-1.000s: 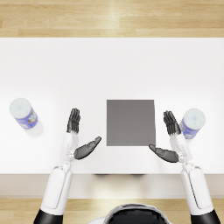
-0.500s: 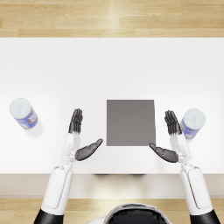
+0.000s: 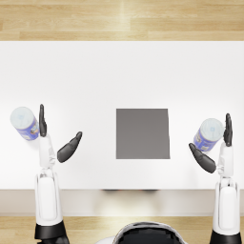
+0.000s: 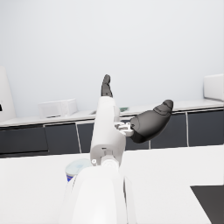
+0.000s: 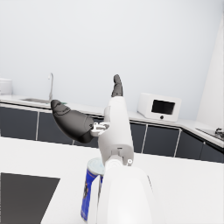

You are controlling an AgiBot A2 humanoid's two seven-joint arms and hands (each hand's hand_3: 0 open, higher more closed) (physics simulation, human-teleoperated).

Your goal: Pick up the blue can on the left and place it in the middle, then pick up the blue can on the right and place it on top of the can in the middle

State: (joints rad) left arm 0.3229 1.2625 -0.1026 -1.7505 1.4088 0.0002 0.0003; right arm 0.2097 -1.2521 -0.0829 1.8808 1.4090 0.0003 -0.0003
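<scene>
Both hands are hanging open and empty: left hand (image 3: 56, 138) beside the left blue can (image 3: 25, 124), right hand (image 3: 215, 145) flanking the right blue can (image 3: 208, 134).

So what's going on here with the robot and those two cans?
A simulated humanoid stands at a white table with a blue can on each side and a dark grey mat in the middle. Its left hand is open beside the left can, not gripping it. Its right hand is open around the right can, with nothing lifted. Both cans stand at the sides, and nothing is on the mat yet.
</scene>
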